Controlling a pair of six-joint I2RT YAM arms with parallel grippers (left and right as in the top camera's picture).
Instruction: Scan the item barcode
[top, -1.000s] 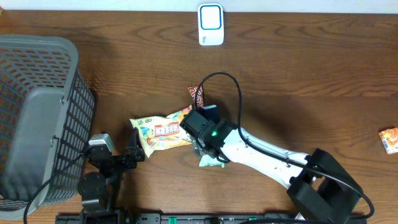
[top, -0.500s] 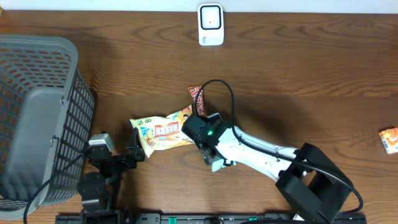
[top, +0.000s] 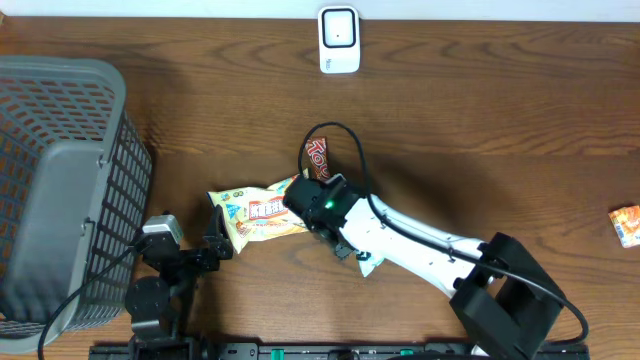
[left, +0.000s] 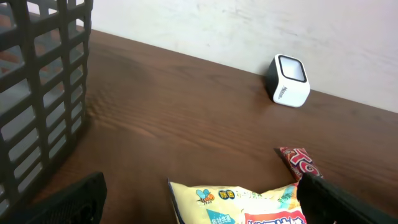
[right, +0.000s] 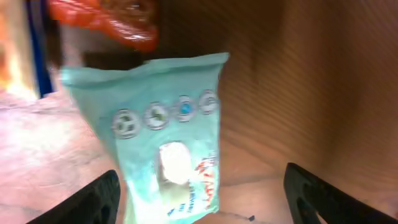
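Right arm has shifted its gripper slightly right since a second ago; its wrist now sits over the right end of the yellow snack bag (top: 255, 210), just below the red packet (top: 317, 155). State of right gripper (right: 205, 196): closing, fingers (right: 99, 196) still mostly open, teal packet (right: 168, 155) lying between them on the table (top: 480, 130). Contact with it: can't tell, view is blurred. Overhead shows only a corner of that packet poking out under the arm. No change on left gripper (left: 208, 202): released, jaws wide, yellow bag's end just in front. Scanner (top: 339, 40) stands at the far edge, well apart. Basket (top: 60, 150) at left, orange packet (top: 627, 225) at right edge.
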